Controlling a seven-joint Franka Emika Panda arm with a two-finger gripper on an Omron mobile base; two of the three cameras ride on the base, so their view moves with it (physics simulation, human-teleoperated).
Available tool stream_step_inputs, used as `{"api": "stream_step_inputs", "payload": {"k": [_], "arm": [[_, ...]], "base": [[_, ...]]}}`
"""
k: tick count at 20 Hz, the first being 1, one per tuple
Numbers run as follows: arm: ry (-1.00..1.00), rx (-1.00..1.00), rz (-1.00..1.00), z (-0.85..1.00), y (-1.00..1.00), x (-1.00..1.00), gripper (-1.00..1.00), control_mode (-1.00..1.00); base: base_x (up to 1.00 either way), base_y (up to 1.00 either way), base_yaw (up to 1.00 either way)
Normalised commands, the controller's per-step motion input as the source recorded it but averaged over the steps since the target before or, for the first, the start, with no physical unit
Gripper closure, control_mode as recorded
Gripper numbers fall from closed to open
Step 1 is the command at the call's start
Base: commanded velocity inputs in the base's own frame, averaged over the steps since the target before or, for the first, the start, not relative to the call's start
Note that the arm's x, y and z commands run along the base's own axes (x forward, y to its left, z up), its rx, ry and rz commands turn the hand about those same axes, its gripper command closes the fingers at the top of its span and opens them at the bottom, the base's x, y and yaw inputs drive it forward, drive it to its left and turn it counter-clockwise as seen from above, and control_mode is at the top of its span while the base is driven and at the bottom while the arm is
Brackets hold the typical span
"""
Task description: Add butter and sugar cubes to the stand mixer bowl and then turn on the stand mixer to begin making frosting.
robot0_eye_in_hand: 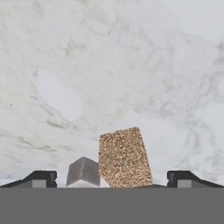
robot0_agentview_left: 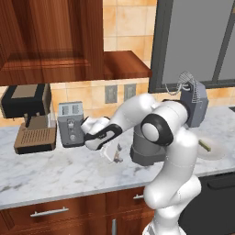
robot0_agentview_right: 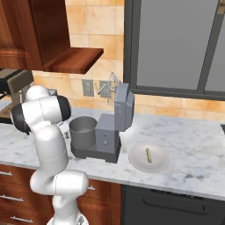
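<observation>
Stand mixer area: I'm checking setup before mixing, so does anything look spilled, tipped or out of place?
Nothing spilled or damaged. The stand mixer has its head tilted back, its bowl sits upright on the base, the butter lies on its plate, and the sugar cubes rest on the counter.

Marble counter over wood drawers, tan tile wall with outlets. Dark wood cabinet and shelf upper left; big grey window right. Coffee machine, toaster against wall.
</observation>
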Motion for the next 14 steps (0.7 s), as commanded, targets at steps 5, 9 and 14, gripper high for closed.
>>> {"api": "stream_step_inputs", "payload": {"k": [5, 9, 14], "arm": [[0.00, 0.03, 0.00, -0.24, 0.17, 0.06, -1.00, -1.00], [0.00, 0.00, 0.00, -0.20, 0.09, 0.22, -1.00, -1.00], [0.00, 0.00, 0.00, -0.17, 0.09, 0.26, -1.00, -1.00]], "base": [[0.00, 0.00, 0.00], [0.00, 0.00, 0.00], [0.00, 0.00, 0.00]]}}
